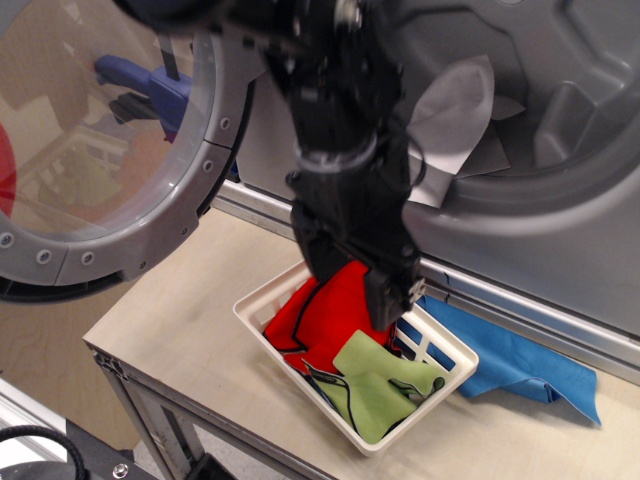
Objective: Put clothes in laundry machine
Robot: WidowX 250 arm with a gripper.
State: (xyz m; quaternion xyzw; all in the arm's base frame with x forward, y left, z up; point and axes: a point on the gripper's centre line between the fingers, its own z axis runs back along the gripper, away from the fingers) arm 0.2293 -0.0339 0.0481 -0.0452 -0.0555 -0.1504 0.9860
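Wooden table point(190, 320), centre frame: gripper point(360, 290) over basket point(255, 305), reaching red garment point(330, 320); finger spread unclear. Next: grasp, lift.

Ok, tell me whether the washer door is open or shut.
Open. The door is swung out to the left, leaving the drum exposed with a pale cloth inside.

- No writing, label, brand, number or sign can be read anywhere in this view.
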